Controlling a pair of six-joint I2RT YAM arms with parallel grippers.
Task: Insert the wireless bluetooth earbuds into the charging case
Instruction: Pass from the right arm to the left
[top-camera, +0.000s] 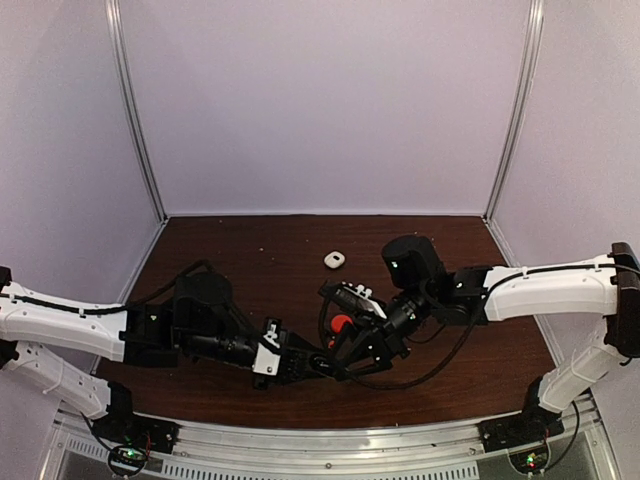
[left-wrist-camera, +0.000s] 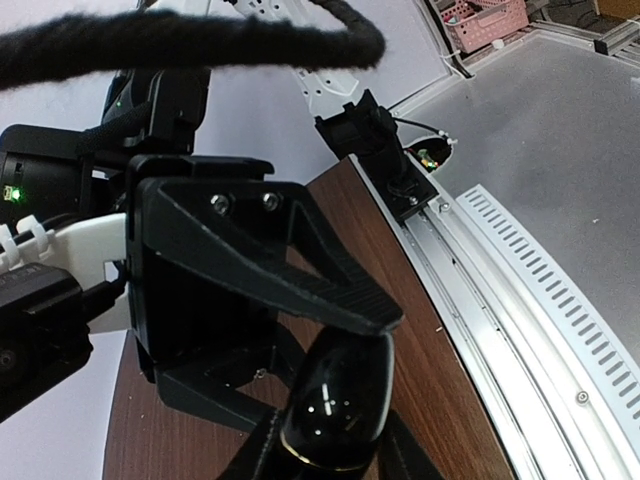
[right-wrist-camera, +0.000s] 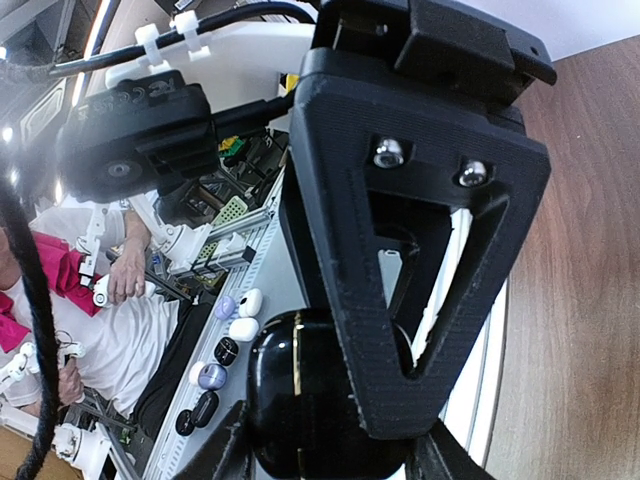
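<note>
A glossy black charging case (left-wrist-camera: 335, 405) with a thin gold seam is held above the table where the two arms meet. My left gripper (left-wrist-camera: 335, 445) is shut on its lower end, a finger on each side. From the other side my right gripper (right-wrist-camera: 330, 450) is shut on the same case (right-wrist-camera: 295, 395). In the top view the left gripper (top-camera: 322, 366) and right gripper (top-camera: 350, 348) overlap and hide the case. The earbuds are out of view.
A small white case (top-camera: 334, 260) lies on the brown table (top-camera: 250, 250) behind the arms. A red rounded item (top-camera: 341, 323) sits just behind the right gripper. Several spare cases (right-wrist-camera: 228, 330) lie on a rail off the table. The metal front rail (left-wrist-camera: 520, 300) runs close by.
</note>
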